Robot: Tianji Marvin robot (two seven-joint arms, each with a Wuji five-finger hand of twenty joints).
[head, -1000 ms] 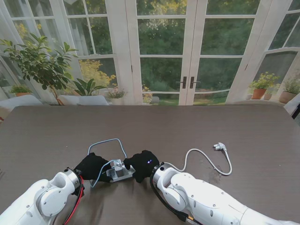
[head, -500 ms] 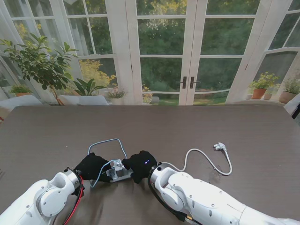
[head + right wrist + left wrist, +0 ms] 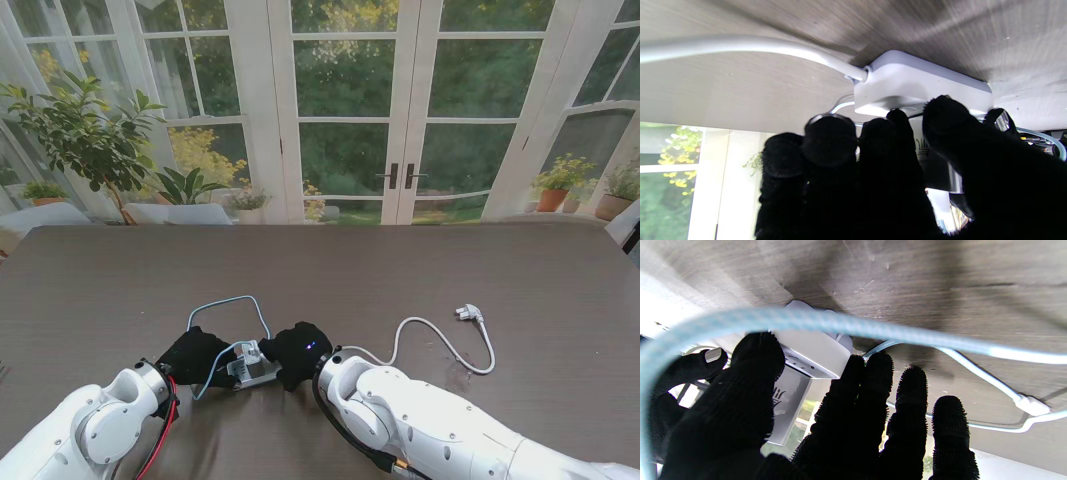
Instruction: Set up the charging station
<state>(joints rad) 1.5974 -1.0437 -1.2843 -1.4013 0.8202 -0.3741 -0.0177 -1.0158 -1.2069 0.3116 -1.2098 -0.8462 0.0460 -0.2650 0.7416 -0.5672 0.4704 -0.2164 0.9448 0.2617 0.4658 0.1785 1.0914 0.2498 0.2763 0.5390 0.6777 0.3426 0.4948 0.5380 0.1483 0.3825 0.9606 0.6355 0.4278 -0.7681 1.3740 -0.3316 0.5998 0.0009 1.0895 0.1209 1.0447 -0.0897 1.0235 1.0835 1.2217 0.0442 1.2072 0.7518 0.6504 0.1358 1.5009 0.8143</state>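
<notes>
Grey wood-grain bench [image 3: 480, 270] spans the frame. Right hand [image 3: 298, 352] and left hand [image 3: 193, 355] are met at lower centre, fingers of the left clamped on the white power strip [image 3: 252, 368], which carries a white charger block [image 3: 788, 406], those of the right part open at the block. White power cord [image 3: 440, 345] is run to its plug [image 3: 468, 313] at right. Light-blue braided cable [image 3: 228, 305] is looped just beyond the strip.
</notes>
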